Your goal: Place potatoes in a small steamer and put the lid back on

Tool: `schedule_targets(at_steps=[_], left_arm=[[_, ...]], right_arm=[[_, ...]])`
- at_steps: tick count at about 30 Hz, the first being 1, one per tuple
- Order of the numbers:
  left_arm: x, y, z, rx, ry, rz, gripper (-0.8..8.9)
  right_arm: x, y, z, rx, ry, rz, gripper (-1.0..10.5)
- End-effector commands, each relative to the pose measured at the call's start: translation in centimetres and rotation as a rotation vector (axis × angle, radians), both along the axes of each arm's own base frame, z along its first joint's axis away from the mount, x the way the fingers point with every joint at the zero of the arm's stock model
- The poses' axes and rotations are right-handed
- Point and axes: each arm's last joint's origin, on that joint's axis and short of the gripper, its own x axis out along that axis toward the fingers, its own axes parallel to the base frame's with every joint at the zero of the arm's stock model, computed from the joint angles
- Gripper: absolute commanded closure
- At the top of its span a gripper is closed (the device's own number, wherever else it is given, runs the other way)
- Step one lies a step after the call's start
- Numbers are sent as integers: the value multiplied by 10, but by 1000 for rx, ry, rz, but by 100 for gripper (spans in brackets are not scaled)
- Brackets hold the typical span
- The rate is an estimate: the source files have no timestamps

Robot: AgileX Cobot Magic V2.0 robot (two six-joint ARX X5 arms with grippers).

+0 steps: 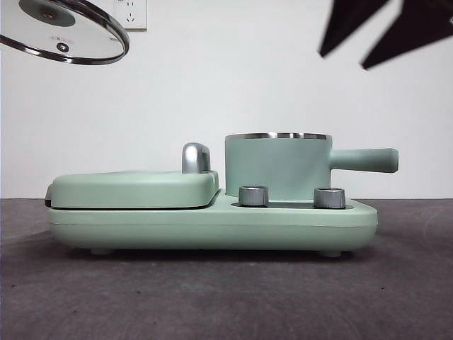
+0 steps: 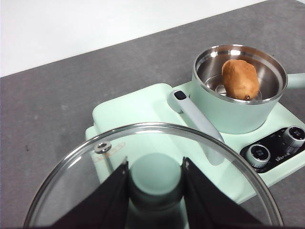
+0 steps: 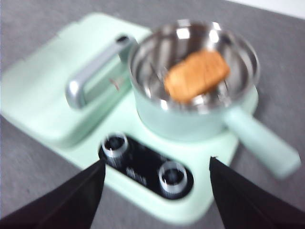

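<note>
Left gripper (image 2: 155, 179) is gripping the lid (image 1: 67, 32) by its knob aloft; right gripper (image 3: 157, 195) is hanging released above the steamer (image 3: 190, 119) holding the potato (image 2: 240, 78).

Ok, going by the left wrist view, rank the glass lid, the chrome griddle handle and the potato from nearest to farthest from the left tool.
1. Round clear glass lid: the left tool grips its mint-green knob, held in the air.
2. Chrome griddle handle: beyond the lid, on the flat griddle cover.
3. Orange-brown lumpy potato: farthest, inside the mint-green steamer pot.
</note>
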Motion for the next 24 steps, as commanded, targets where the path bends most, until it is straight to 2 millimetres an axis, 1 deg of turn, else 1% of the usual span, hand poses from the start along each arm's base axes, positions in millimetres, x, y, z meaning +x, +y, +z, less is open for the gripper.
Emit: schedule_targets(at_steps=[1, 5, 8, 12, 18, 24], left_arm=[[3, -3, 6, -29, -25, -30, 804], [8, -7, 4, -40, -17, -54, 804], [13, -13, 2, -61, -6, -82, 804], [25, -24, -2, -88, -3, -148, 804], [51, -54, -10, -120, -70, -219, 804], [82, -90, -23, -165, -174, -280, 804]], right_arm=[[-17, -5, -8, 17, -16, -31, 621], [-42, -14, -23, 14, -49, -37, 621], [-57, -22, -30, 10, -67, -47, 622], [-74, -34, -35, -15, -72, -81, 622], [-90, -48, -33, -13, -87, -93, 622], [-95, -52, -33, -10, -91, -93, 622]])
